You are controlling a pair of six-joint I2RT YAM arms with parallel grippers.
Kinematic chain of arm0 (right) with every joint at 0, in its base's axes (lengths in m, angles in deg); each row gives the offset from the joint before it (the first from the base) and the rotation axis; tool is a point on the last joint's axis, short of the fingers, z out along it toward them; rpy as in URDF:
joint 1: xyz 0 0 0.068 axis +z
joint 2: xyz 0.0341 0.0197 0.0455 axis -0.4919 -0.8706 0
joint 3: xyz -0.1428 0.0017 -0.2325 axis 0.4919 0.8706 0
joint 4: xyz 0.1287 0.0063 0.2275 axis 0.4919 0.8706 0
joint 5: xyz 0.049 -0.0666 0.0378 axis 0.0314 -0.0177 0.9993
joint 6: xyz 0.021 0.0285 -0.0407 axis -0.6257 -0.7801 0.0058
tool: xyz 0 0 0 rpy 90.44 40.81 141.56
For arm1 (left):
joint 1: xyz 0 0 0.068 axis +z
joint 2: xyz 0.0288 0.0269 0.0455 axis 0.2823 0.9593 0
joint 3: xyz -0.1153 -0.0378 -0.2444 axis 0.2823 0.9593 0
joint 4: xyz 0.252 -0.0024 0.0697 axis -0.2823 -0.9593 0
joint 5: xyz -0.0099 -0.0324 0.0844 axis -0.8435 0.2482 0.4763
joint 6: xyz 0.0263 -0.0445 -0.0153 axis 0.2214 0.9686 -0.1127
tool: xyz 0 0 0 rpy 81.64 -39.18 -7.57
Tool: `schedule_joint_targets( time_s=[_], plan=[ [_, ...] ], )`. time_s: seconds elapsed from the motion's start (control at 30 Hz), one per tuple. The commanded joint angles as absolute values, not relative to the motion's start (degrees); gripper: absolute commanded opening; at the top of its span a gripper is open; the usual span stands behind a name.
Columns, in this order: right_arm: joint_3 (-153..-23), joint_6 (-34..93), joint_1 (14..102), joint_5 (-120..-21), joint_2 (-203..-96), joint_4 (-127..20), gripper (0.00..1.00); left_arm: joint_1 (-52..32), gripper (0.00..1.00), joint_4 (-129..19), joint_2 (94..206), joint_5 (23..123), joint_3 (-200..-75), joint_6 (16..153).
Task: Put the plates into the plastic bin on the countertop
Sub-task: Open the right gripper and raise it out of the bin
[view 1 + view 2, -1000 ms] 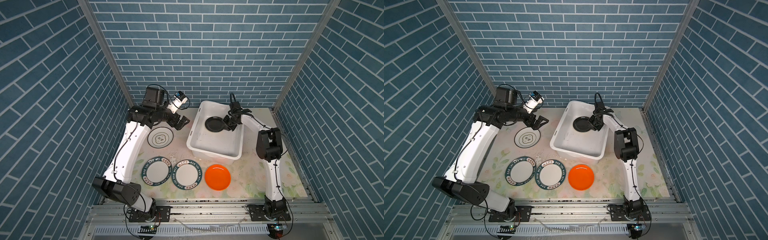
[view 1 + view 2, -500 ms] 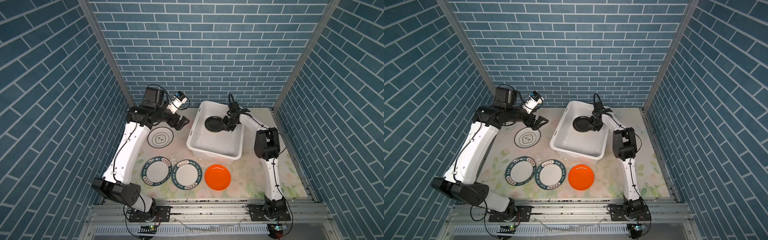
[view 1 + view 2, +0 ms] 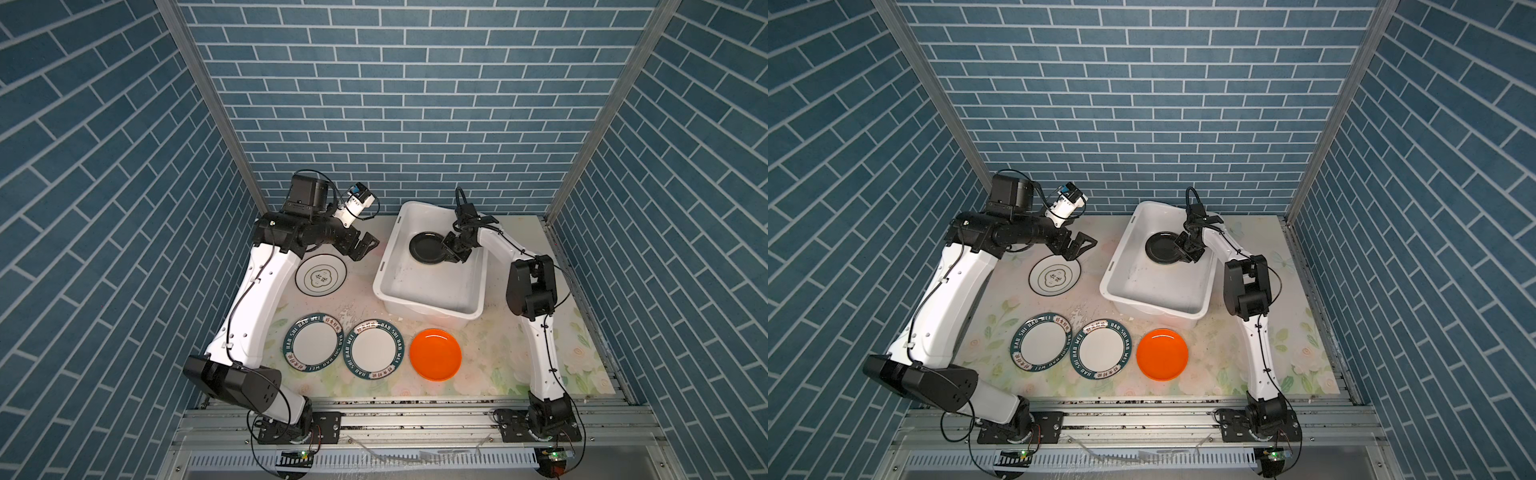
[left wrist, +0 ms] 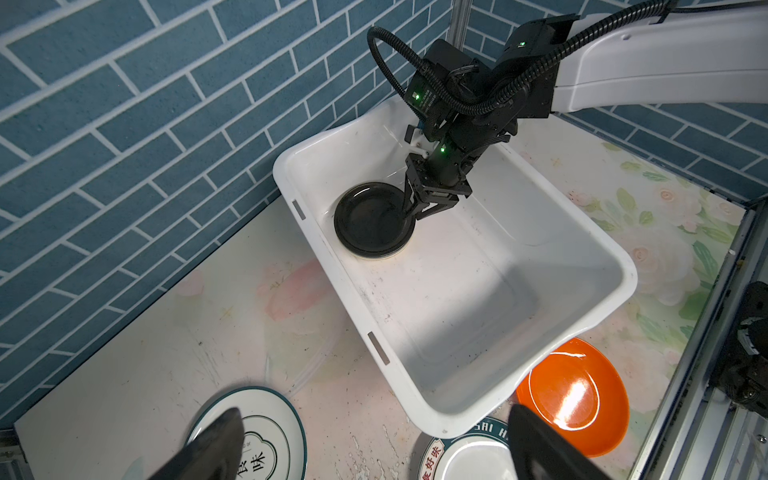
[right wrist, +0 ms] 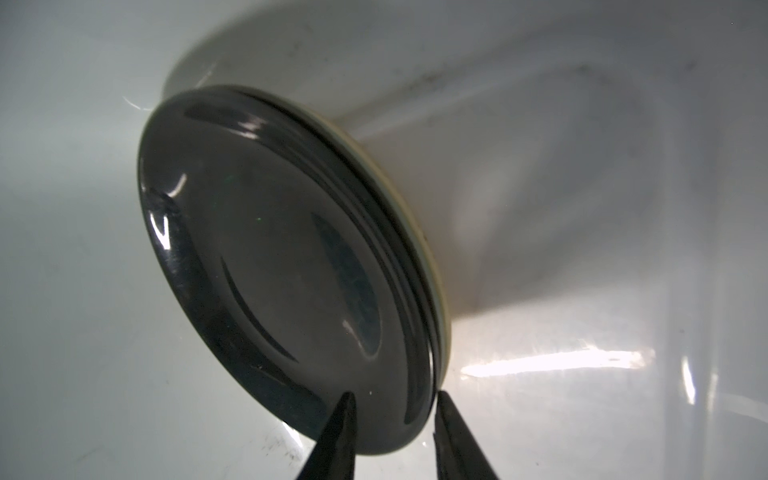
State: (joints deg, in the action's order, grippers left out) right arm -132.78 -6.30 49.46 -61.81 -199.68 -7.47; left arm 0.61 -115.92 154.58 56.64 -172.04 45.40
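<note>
**Floral countertop (image 3: 498, 374): four plates out, black plate (image 3: 426, 247) in bin**

Left gripper (image 3: 365, 248) jaws wide, empty, by black-rimmed white plate (image 3: 321, 275). Front row: left green-rimmed plate (image 3: 311, 341), right green-rimmed plate (image 3: 373, 350), orange plate (image 3: 435, 354). Plastic bin (image 3: 428, 291): black plate sits on cream plate (image 5: 415, 224), right gripper (image 5: 395, 411) clamped narrow on its rim.

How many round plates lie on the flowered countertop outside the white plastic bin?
4: two white green-rimmed plates and an orange plate in front; a white black-rimmed plate behind. The left arm may hide more.
</note>
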Motion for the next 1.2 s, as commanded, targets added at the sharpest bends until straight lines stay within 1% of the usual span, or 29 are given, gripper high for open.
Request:
schedule_joint_targets(
  time_s=[0.0,0.1,0.23,0.43,0.63,0.83,0.97,1.17],
  plan=[
    [-134.1,-3.4,49.9,-64.2,-197.3,-4.9,0.33,0.2,1.00,-115.4,153.6,56.3,-171.7,45.5],
    [-134.2,-2.2,49.8,-66.1,-194.4,-4.9,0.33,0.2,1.00,-115.4,153.6,56.4,-171.8,45.2],
    [-134.0,0.1,49.8,-66.2,-190.1,-6.1,0.32,0.3,1.00,-115.6,153.5,56.4,-172.0,44.5],
    [-127.3,4.1,49.8,-68.1,-177.1,-11.1,0.34,0.3,0.99,-116.3,153.5,56.5,-172.0,42.8],
    [-115.7,9.2,49.5,-69.9,-161.4,-15.8,0.35,0.3,1.00,-115.4,152.2,55.4,-168.9,40.6],
    [-98.0,11.2,48.9,-70.0,-143.0,-20.8,0.37,0.2,1.00,-117.3,153.7,53.8,-170.9,39.0],
    [-89.9,11.1,48.2,-67.7,-133.0,-18.4,0.36,-0.5,1.00,-118.7,154.9,51.1,-171.9,38.1],
    [-81.7,9.0,48.0,-64.2,-120.1,-13.8,0.35,-2.0,1.00,-120.7,157.1,49.8,-174.1,37.7]
  ],
)
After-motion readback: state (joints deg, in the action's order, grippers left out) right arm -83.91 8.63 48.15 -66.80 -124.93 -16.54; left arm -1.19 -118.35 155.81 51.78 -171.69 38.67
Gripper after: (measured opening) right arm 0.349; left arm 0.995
